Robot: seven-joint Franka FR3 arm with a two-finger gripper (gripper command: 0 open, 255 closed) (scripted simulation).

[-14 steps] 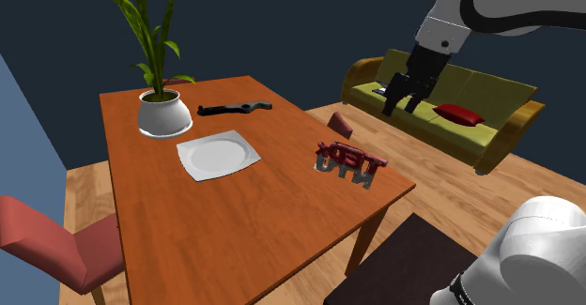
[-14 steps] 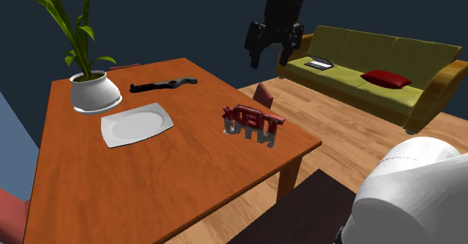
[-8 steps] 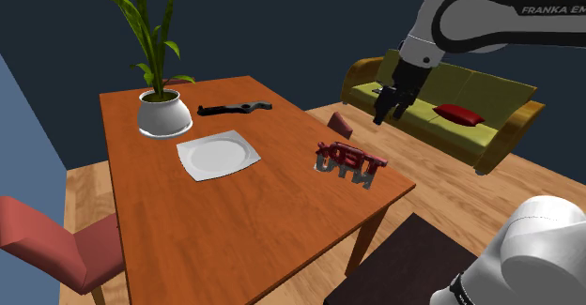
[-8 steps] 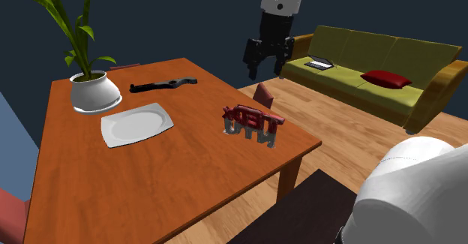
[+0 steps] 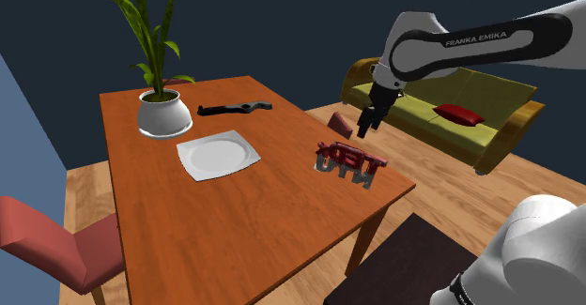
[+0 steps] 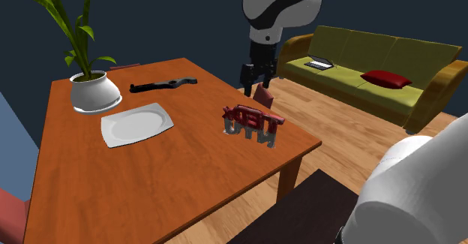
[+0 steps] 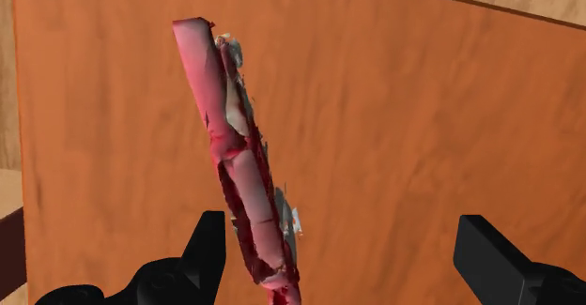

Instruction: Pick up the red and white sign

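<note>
The red and white sign (image 5: 349,163) stands upright on the wooden table (image 5: 235,209) near its edge toward the sofa; it also shows as the sign (image 6: 253,124). My black gripper (image 5: 369,122) hangs a little above and beyond the sign, over the table's edge, also seen as the gripper (image 6: 250,77). In the wrist view the sign (image 7: 237,162) shows from above as a long red strip with white flecks. The gripper (image 7: 343,256) is open, its fingers (image 7: 208,247) wide apart, one of them close beside the sign's near end. Nothing is held.
A white plate (image 5: 218,155), a potted plant (image 5: 163,112) and a dark tool (image 5: 235,108) sit further along the table. A red chair (image 5: 56,242) stands at the near side. A green sofa (image 5: 451,115) with a red cushion lies beyond the arm.
The arm has swung down and toward the table, bringing the gripper from in front of the sofa to just above the sign. The sign has not moved.
</note>
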